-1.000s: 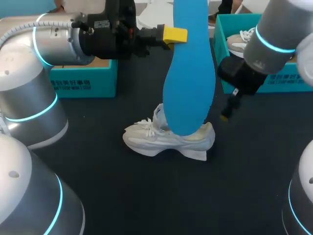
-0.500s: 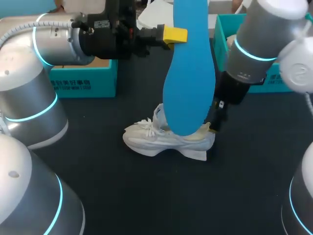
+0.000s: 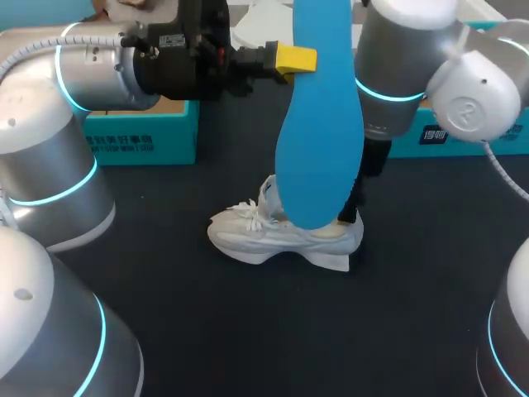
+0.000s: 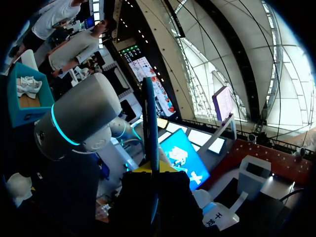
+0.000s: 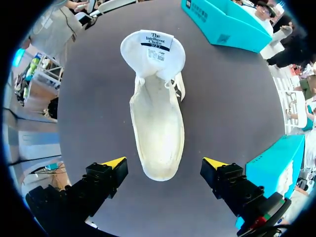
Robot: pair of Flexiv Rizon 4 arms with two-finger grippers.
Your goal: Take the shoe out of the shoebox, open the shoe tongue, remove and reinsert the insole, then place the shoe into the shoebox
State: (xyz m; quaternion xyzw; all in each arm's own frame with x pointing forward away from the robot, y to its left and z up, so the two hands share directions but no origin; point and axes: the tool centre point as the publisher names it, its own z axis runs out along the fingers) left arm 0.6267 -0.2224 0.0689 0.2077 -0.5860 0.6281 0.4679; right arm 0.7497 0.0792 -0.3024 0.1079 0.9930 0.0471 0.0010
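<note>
My left gripper [image 3: 296, 59] is shut on the upper part of a blue insole [image 3: 318, 124], which hangs upright over the white shoe [image 3: 273, 236] on the dark table. In the left wrist view the insole [image 4: 150, 118] shows edge-on between the fingers of the left gripper [image 4: 150, 170]. My right gripper [image 3: 355, 203] hangs just above the shoe's heel, partly hidden behind the insole. In the right wrist view the right gripper [image 5: 164, 165] is open, its yellow tips on either side of the heel of the shoe [image 5: 158, 118] without touching it. The tongue [image 5: 154, 47] is folded forward, and the inside is bare.
A teal shoebox [image 3: 140, 136] stands at the back left. A second teal box [image 3: 463, 136] at the back right is mostly hidden by my right arm. In the right wrist view teal boxes [image 5: 269, 168] stand beyond the toe [image 5: 222, 24] and beside one finger.
My right arm has swung left and come down to the shoe's heel, behind the insole. The left arm and the insole have kept still.
</note>
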